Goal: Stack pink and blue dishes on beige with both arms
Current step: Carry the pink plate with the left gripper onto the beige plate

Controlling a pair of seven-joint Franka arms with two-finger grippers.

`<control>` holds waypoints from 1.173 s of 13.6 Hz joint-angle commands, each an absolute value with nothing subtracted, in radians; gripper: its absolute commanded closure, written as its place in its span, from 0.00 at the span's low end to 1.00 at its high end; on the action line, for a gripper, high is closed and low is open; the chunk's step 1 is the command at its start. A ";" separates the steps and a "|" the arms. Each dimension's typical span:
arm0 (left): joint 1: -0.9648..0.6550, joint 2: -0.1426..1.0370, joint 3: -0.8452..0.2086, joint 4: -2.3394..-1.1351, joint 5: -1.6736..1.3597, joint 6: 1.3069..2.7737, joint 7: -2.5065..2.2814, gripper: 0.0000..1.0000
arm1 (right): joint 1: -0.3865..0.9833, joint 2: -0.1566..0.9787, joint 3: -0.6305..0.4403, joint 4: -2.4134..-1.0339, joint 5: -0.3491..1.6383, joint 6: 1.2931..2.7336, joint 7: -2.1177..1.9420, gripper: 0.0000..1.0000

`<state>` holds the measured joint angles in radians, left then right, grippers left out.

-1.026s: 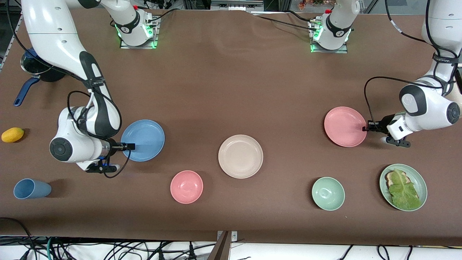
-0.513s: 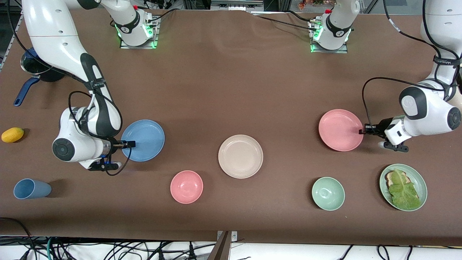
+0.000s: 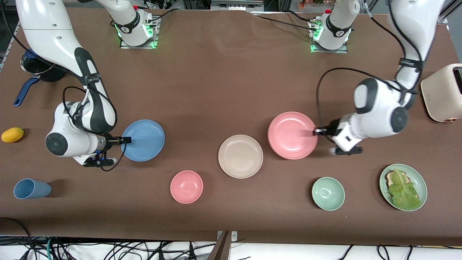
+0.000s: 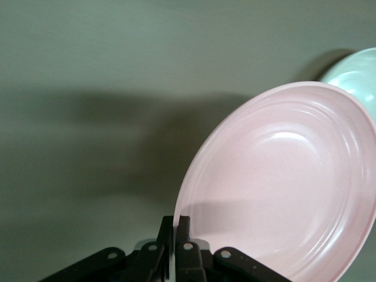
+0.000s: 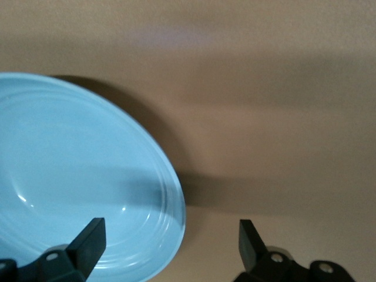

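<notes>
Left hand [image 3: 314, 132] pinches pink plate [image 3: 292, 135]; right hand [image 3: 127, 140] open beside blue plate [image 3: 143, 140]

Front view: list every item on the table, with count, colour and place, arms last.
pink plate: 1, pink, held beside the beige plate
beige plate: 1, cream, mid-table
blue plate: 1, blue, right arm's end
pink bowl: 1, pink, nearer the camera than the beige plate
green bowl: 1, green
lettuce plate: 1, green
blue cup: 1
lemon: 1, yellow
pot: 1, dark
toaster: 1, cream
left gripper: shut on pink plate
right gripper: open at blue plate's rim
</notes>
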<state>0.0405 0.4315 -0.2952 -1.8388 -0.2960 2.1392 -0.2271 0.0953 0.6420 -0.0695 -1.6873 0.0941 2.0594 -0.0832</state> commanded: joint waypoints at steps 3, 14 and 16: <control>-0.191 0.564 -0.281 -1.677 -0.313 2.241 -0.542 1.00 | 0.091 0.560 -0.064 -1.864 0.100 2.198 -0.100 0.00; -0.293 0.749 -0.275 -1.548 -0.109 2.332 -0.681 1.00 | 0.091 0.560 -0.063 -1.867 0.103 2.207 -0.100 0.50; -0.291 0.756 -0.262 -1.545 -0.107 2.332 -0.673 1.00 | 0.091 0.560 -0.063 -1.867 0.103 2.206 -0.100 0.64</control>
